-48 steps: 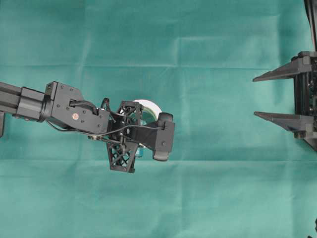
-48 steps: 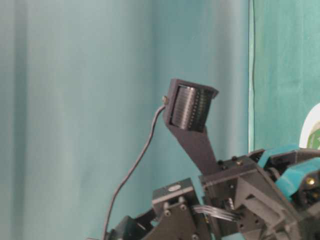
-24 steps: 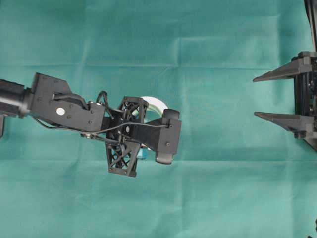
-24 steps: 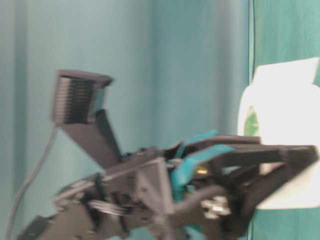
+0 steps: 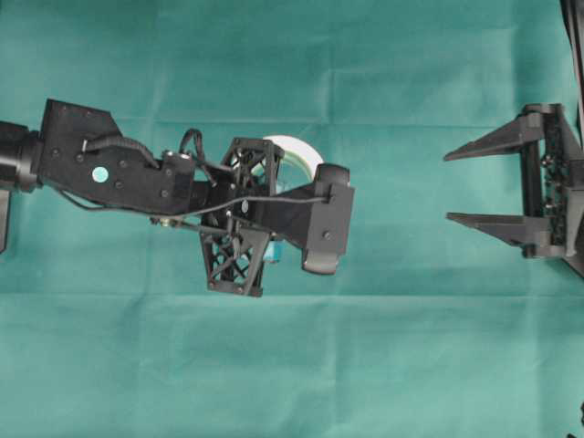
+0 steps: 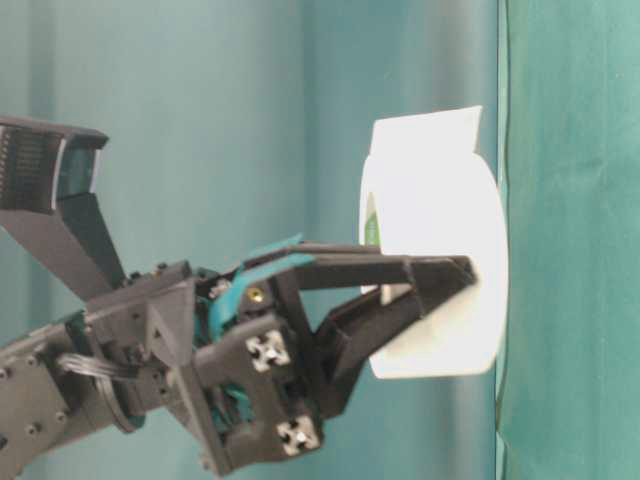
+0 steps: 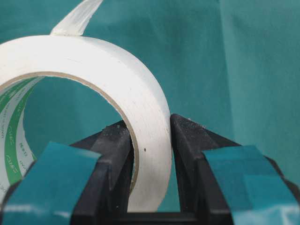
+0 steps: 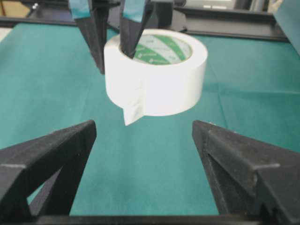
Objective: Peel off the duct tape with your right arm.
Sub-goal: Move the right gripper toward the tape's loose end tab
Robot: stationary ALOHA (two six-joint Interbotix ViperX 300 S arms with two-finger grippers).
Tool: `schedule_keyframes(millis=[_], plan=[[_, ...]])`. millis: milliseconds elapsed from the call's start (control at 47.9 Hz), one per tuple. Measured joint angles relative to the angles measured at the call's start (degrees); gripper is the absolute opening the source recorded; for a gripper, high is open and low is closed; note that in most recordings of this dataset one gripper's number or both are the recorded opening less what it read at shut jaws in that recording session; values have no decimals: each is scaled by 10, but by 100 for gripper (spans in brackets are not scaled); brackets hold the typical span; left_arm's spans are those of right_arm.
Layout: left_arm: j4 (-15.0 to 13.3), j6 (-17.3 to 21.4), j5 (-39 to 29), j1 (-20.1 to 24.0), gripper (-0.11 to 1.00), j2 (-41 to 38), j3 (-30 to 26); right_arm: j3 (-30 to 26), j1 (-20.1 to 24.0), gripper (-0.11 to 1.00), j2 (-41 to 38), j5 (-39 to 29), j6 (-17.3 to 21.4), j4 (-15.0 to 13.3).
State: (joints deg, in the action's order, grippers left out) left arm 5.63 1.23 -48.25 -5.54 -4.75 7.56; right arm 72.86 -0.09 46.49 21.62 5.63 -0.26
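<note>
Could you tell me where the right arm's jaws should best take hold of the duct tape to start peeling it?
I would grip the small loose tab sticking out from the rim of the duct tape. It faces the right gripper, whose jaws stand open on either side of it, so a straight approach looks best. The left gripper pinches the roll's wall and holds it off the cloth.

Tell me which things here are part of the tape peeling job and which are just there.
Part of the job:
- duct tape, loose tab
- right gripper, open
- left gripper, holding the roll's wall

Just there:
- green cloth
</note>
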Motion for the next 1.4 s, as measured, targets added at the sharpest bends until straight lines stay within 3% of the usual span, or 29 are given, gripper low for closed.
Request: schedule_keyframes(millis=[773, 1399], plan=[[1, 0, -8, 16, 21, 0, -6, -99, -1, 74, -215, 46, 0, 0], [1, -1, -12, 17, 21, 0, -5, -160, -4, 74, -320, 80, 0, 1]])
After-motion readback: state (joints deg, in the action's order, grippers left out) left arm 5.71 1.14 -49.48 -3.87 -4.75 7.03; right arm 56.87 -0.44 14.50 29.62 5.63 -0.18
